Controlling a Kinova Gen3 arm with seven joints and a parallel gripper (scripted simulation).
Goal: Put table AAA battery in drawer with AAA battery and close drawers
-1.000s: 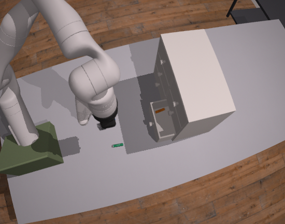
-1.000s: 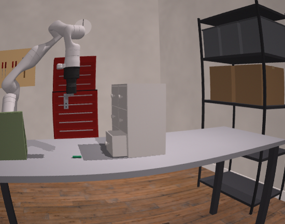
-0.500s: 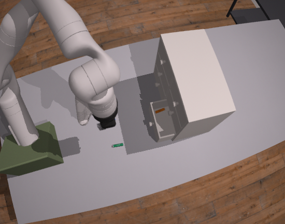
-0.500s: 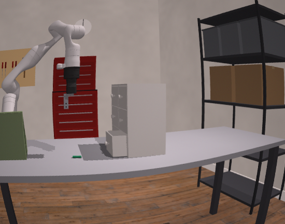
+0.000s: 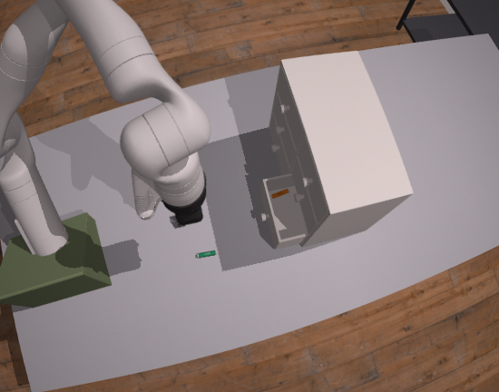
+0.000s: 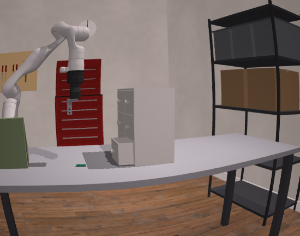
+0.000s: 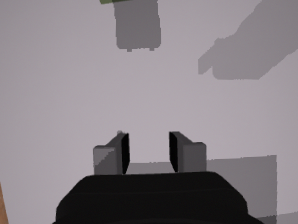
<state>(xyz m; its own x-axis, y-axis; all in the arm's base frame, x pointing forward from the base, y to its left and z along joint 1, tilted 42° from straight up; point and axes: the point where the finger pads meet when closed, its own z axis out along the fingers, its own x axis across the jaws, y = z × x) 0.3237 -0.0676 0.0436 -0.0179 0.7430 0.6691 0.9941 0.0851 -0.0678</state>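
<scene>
A green AAA battery (image 5: 205, 254) lies on the table left of the chest; it also shows in the side view (image 6: 81, 165). The grey chest (image 5: 337, 145) stands upright with several drawers. Its bottom drawer (image 5: 280, 211) is pulled out part way and holds an orange thing (image 5: 279, 193) that looks like a battery. In the side view this drawer (image 6: 122, 152) sticks out at table level. My gripper (image 6: 70, 110) hangs high above the table, left of the chest, pointing down. Its fingers are open and empty in the wrist view. The battery is not in the wrist view.
The arm's green base block (image 5: 52, 263) stands at the table's left end. A red tool cabinet (image 6: 79, 102) stands behind the table and a black shelf rack (image 6: 258, 90) at the right. The other drawers of the chest look pushed in.
</scene>
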